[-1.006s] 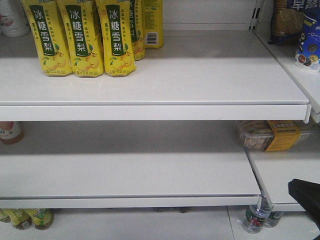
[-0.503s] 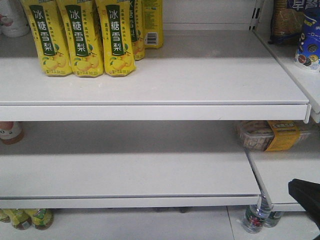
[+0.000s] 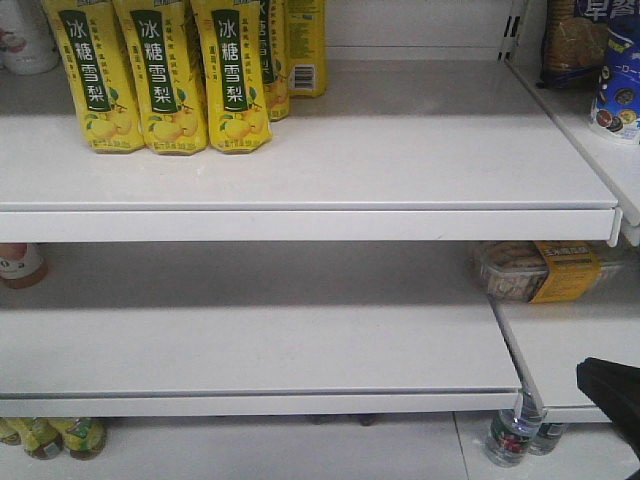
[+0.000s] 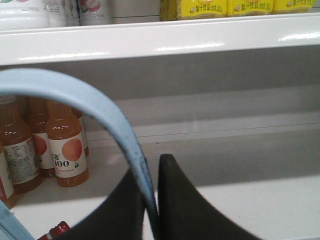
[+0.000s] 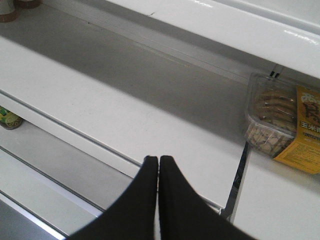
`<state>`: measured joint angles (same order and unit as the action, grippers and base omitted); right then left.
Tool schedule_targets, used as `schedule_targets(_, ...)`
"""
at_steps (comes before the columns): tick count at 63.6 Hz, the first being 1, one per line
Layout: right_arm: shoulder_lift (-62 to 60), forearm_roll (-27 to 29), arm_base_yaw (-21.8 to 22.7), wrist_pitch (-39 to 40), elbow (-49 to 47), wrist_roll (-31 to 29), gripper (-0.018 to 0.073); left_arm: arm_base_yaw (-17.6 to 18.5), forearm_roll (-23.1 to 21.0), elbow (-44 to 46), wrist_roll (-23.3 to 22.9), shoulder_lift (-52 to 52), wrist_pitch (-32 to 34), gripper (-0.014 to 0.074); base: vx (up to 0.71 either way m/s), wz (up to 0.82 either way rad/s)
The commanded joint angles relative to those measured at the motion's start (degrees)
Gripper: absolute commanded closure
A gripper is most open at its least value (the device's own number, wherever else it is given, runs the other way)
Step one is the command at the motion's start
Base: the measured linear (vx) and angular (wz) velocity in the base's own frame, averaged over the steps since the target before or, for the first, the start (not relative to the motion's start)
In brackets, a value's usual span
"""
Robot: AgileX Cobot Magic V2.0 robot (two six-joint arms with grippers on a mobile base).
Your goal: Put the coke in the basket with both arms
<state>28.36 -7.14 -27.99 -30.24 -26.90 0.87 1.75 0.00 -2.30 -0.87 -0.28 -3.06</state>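
Left wrist view: the black left claw (image 4: 150, 200) is clenched on the light blue plastic strap handle (image 4: 100, 107) of the basket, whose rim shows at the lower left corner. A red cap (image 4: 59, 229), apparently the coke, peeks up just beside that rim. Orange juice bottles (image 4: 67, 150) stand on the white shelf (image 4: 240, 165) behind. Right wrist view: the black right claw (image 5: 158, 195) is clenched on nothing, above a shelf bearing a clear plastic box of biscuits (image 5: 280, 120).
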Motion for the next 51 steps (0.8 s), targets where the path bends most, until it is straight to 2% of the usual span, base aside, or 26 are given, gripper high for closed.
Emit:
schedule_targets(1, 0.2, -0.6, 0.0, 3.7, -1.4, 0.0, 0.0564, 0.0, 2.9, 0.2, 3.2, -1.3, 8.5, 0.0603, 0.0, 0.0)
schedule_targets(25, 0.5, -0.3, 0.0, 3.6, -1.4, -0.1, 0.0564, 0.0, 2.9, 0.2, 3.2, -1.3, 8.5, 0.0603, 0.0, 0.0)
schedule_targets(31, -0.4, 1.6, 0.0, 4.1, -0.9, -0.2, 0.0564, 0.0, 2.9, 0.2, 3.2, -1.3, 8.5, 0.0603, 0.0, 0.0)
schedule_targets(39, -2.3, 7.1, 1.5, 10.4, 5.1, -2.0, 0.0564, 0.0, 2.9, 0.2, 3.2, -1.3, 8.5, 0.0603, 0.0, 0.0)
schedule_targets(51, -7.8, 11.2, 7.7, 22.1, 14.7, -1.4, 0.0564, 0.0, 2.9, 0.2, 3.2, -1.3, 8.5, 0.0603, 0.0, 0.0)
